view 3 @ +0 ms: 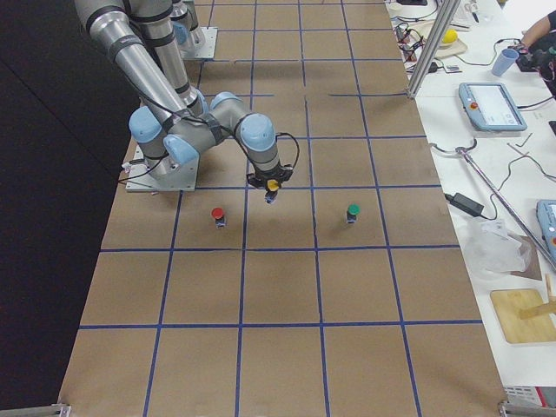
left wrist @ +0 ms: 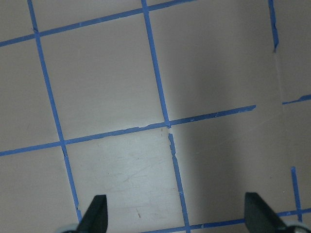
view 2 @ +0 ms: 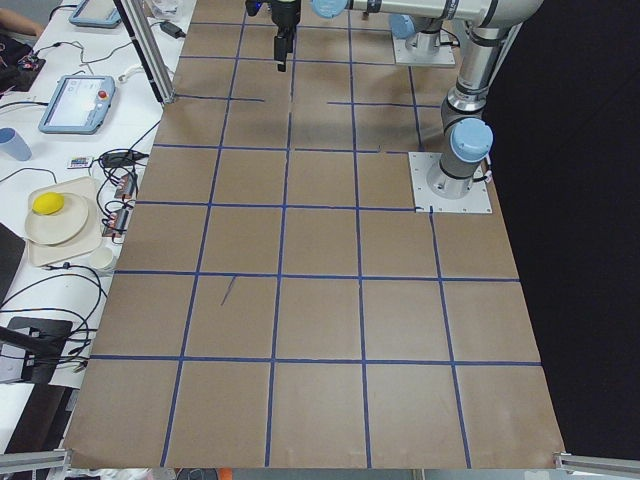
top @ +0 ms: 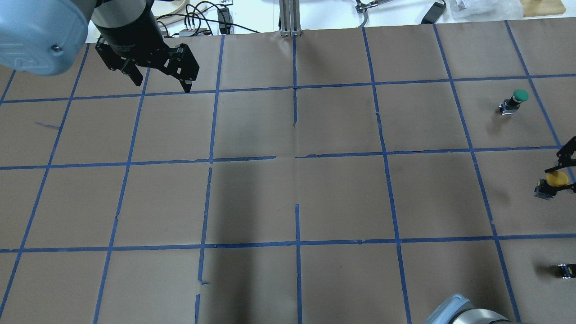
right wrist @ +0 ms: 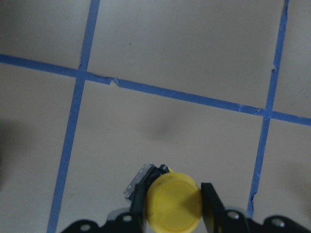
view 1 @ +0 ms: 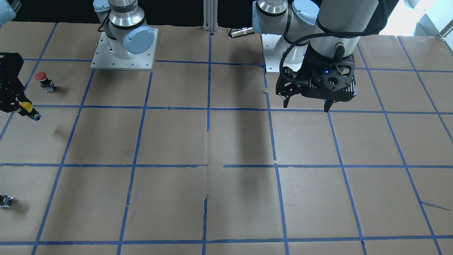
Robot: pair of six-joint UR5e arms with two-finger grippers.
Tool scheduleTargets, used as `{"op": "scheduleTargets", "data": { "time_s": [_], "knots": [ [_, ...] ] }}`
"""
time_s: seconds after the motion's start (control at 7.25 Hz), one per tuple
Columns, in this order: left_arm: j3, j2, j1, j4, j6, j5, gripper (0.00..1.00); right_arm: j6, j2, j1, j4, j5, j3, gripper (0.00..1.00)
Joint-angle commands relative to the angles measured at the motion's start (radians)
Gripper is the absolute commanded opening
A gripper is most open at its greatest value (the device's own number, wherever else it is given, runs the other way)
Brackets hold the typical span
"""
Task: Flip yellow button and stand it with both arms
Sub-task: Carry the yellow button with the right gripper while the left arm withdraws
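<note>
The left gripper hangs high over the left half of the tabletop, its fingers spread wide with nothing between them. Close to the right edge, the right gripper has its fingers clamped on the yellow button, one on each side of the cap, holding it tilted and clear of the brown paper. A green button stands upright toward the far right corner, and a red button stands toward the robot's edge.
</note>
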Motion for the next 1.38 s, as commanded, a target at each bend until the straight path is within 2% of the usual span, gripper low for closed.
{"op": "scheduleTargets", "data": {
  "time_s": [0.0, 0.28, 0.41, 0.55, 1.24],
  "knots": [
    [0.0, -0.004, -0.003, 0.0, -0.064, 0.001, 1.0, -0.242, 0.066, -0.064, -0.04, 0.027, 0.001, 0.16],
    [0.003, -0.002, 0.001, -0.003, -0.061, -0.031, 1.0, -0.298, 0.073, -0.083, -0.031, 0.056, -0.001, 0.12],
    [0.003, -0.002, 0.004, -0.002, -0.061, -0.052, 1.0, -0.303, 0.098, -0.109, -0.033, 0.118, -0.002, 0.11],
    [0.002, -0.002, 0.004, -0.002, -0.061, -0.053, 1.0, -0.306, 0.115, -0.116, 0.019, 0.178, -0.005, 0.17],
    [0.003, -0.004, 0.004, -0.005, -0.067, -0.048, 1.0, -0.306, 0.127, -0.12, 0.021, 0.183, -0.025, 0.22]
  ]
}}
